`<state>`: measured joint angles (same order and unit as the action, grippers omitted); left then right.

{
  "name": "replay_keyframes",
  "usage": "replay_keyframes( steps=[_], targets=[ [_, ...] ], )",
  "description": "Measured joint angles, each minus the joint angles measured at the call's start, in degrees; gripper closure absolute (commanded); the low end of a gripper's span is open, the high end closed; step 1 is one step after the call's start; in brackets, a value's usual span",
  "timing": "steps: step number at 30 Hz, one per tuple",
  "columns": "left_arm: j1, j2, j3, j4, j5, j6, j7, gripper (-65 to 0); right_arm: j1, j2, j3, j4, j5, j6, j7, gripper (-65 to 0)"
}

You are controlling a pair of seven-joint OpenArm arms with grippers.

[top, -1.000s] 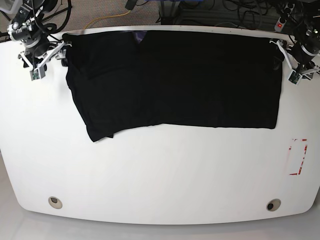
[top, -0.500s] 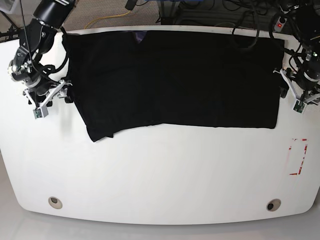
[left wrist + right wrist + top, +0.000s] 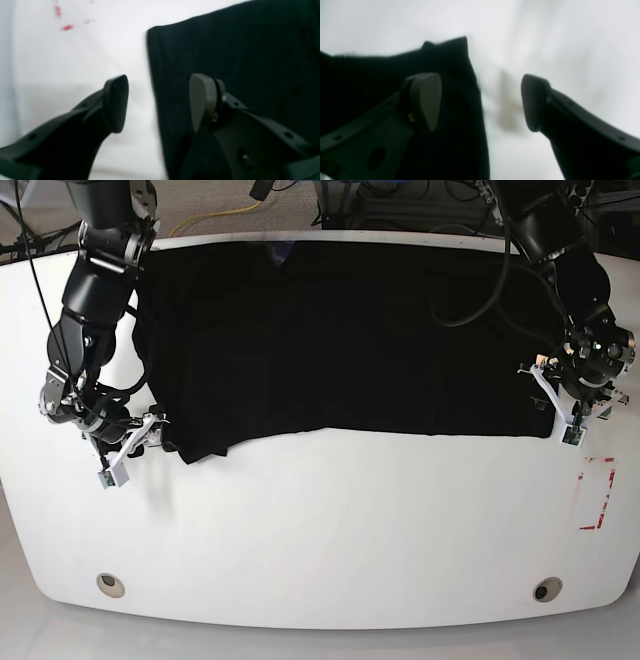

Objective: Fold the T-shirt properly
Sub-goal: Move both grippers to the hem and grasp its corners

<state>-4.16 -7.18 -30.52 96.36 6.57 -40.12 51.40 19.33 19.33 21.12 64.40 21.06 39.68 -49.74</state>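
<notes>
**White table, black T-shirt, both grippers at its near corners**

White table (image 3: 320, 530) is carrying the T-shirt (image 3: 350, 330), lying flat across its far half. Left gripper (image 3: 157, 102) is straddling the T-shirt's side edge, jaws apart, gripping nothing. Right gripper (image 3: 480, 102) is straddling the opposite edge, jaws wide, likewise empty.

The T-shirt (image 3: 350, 340) lies spread across the upper half of the worktop (image 3: 320, 530), its top edge along the far rim. The right hand (image 3: 135, 442) sits at the middle left of the base view, just beside the shirt's lower left corner. The left hand (image 3: 560, 402) sits at the middle right, at the lower right corner. A taped rectangle (image 3: 596, 494) lies below it, toward the right rim.
</notes>
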Motion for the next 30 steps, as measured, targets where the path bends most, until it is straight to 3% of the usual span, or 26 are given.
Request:
replay_keyframes(
  steps=[10, 12, 16, 18, 19, 21, 25, 27, 30],
  targets=[
    [-5.84, -0.17, -0.09, -13.77, 0.76, 0.0, -8.46, -36.1, 9.81, 1.68, -10.8, -19.15, 0.0, -0.13, 10.82, -45.7],
    [-6.21, -0.15, -0.07, -15.61, 0.81, 0.0, -9.46, -36.1, 10.43, 1.46, -12.0, -21.44, 0.09, -0.2, 12.35, -40.1],
    [-6.47, -1.03, -0.02, -17.9, 0.79, 0.0, -12.9, -36.4, 10.29, 1.25, -12.35, -22.12, 0.0, -0.04, 12.5, -19.5],
    [-6.71, -1.11, -0.09, -19.37, 0.81, 0.0, -14.78, -37.6, 10.43, 1.18, -12.35, -22.12, -0.09, -0.02, 12.52, -16.0],
    [-7.02, -1.05, -0.15, -19.87, 0.94, 0.0, -14.93, -38.8, 10.47, 1.14, -12.35, -22.12, -0.11, -0.07, 12.63, -16.2],
    [-7.98, -0.9, -0.17, -21.03, 1.16, 3.28, -15.28, -42.2, 10.6, 1.14, -12.35, -22.12, 0.11, -0.04, 12.63, -18.5],
    [-10.64, -1.03, -0.07, -24.24, 0.59, 9.62, -17.07, -47.4, 10.58, 0.81, -12.28, -22.12, -0.07, -0.24, 12.63, -33.1],
    [-11.5, -1.09, -0.09, -26.4, 0.35, 11.32, -18.18, -47.8, 10.58, 0.44, -12.31, -22.12, -0.07, -0.22, 12.66, -37.9],
    [-12.26, -1.05, -0.07, -28.96, 0.5, 12.07, -18.1, -47.6, 10.58, 0.2, -12.31, -22.12, -0.04, -0.17, 12.63, -39.2]
  ],
)
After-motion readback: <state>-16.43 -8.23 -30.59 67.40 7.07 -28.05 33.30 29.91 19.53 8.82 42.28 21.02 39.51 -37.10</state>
